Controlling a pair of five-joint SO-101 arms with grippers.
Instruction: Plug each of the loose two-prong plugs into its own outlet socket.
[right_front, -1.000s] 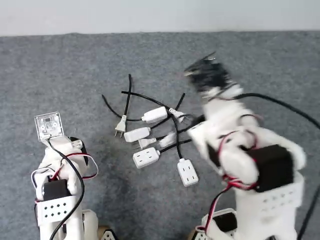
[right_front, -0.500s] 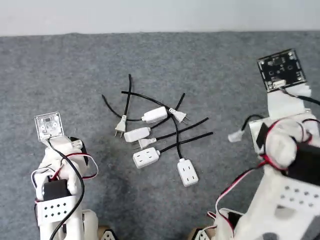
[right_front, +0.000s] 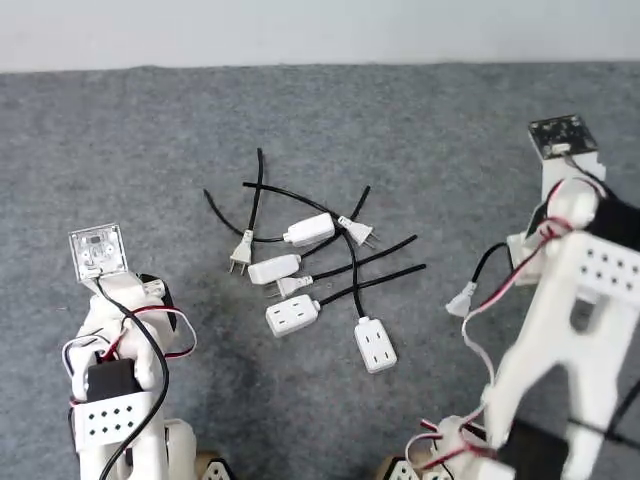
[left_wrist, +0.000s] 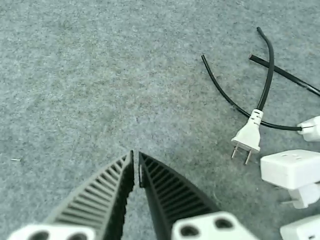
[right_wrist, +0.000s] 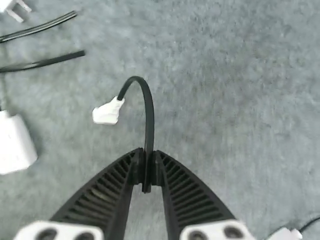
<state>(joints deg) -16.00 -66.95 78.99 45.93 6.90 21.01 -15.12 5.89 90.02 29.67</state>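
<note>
Two white robot arms stand side by side on a fuzzy grey mat (right_front: 150, 130). The right gripper (right_wrist: 146, 172) has its black ridged jaws squeezed tight on a thin black cord (right_wrist: 148, 115). The cord bends up and over from the jaws, and a small white plug (right_wrist: 107, 113) sits at its end. Seen from above, that plug is just beside the right arm (right_front: 565, 300), well apart from the pile in the middle of the mat.

The left gripper (left_wrist: 136, 170) has its jaws pressed together with nothing between them. It points at bare mat, near the left side of the pile.

The pile is a tangle of black cords and white pieces. A flat white socket block (right_front: 292, 316) and a second socket block (right_front: 376, 345) lie on the side nearest the arms. A loose white two-prong plug (right_front: 240, 253) lies at the pile's left edge, with its prongs pointing toward the arms. Another loose plug (right_front: 356, 231) lies on the far right of the pile. Two longer white blocks (right_front: 309, 229) lie between them, one nearer the arms than the other.
</note>
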